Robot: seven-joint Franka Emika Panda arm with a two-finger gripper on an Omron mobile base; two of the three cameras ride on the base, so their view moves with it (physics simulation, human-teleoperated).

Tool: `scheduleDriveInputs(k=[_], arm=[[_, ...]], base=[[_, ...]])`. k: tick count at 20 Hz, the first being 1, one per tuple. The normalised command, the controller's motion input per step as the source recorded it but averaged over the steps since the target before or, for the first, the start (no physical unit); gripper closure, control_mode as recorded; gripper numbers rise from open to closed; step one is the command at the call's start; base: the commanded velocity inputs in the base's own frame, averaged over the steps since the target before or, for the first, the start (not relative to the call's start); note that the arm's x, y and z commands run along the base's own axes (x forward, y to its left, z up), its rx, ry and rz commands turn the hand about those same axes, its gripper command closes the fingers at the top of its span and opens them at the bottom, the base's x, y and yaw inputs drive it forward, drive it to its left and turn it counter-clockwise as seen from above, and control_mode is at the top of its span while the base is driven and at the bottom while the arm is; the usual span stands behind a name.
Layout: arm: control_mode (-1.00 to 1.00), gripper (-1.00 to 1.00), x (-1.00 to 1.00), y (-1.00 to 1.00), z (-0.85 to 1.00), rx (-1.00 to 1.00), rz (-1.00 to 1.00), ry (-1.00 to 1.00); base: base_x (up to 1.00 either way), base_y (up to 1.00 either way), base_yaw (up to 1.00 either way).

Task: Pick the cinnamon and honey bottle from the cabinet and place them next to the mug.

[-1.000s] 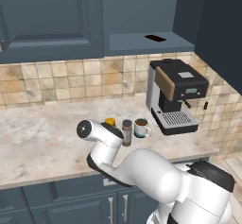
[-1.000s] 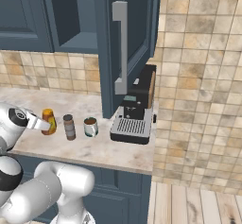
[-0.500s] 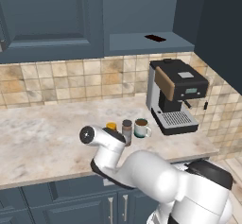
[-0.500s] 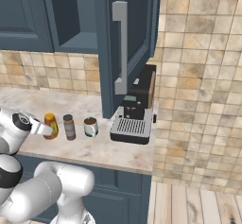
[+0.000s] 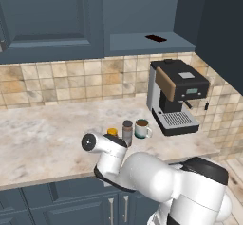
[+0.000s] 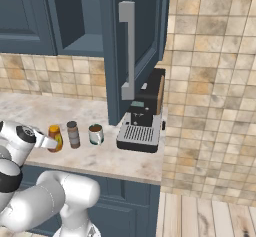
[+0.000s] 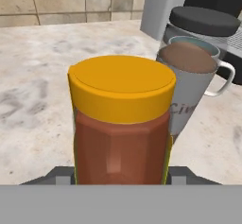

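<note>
Gripper (image 6: 50, 142), clamped on the amber-orange, yellow-capped honey bottle (image 7: 122, 124), has carried it closer beside the brown grey-capped cinnamon jar (image 6: 73, 134), so only setting it down in place and release remain.

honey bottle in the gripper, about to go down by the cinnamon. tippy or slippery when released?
The honey bottle looks tall and narrow, so it probably tips easily if nudged sideways. Its smooth, glossy sides suggest it could slip in the gripper. It stands close beside the cinnamon, with the mug just beyond, so a tilted release might knock the cinnamon.
</note>
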Motion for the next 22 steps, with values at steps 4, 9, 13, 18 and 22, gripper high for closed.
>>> scheduleDriveInputs(k=[4, 9, 13, 18, 22], arm=[[-1.00, 1.00, 0.04, 0.00, -0.03, 0.00, 0.00, 0.00], [-1.00, 1.00, 0.25, 0.00, 0.00, 0.00, -0.04, 0.00], [-1.00, 1.00, 0.18, 0.00, 0.00, 0.00, -0.06, 0.00], [-1.00, 1.00, 0.13, 0.00, -0.01, 0.00, -0.04, 0.00], [-1.00, 1.00, 0.15, 0.00, -0.06, 0.00, -0.01, 0.00]], base=[[0.00, 0.00, 0.00], [0.00, 0.00, 0.00], [0.00, 0.00, 0.00], [0.00, 0.00, 0.00], [0.00, 0.00, 0.00]])
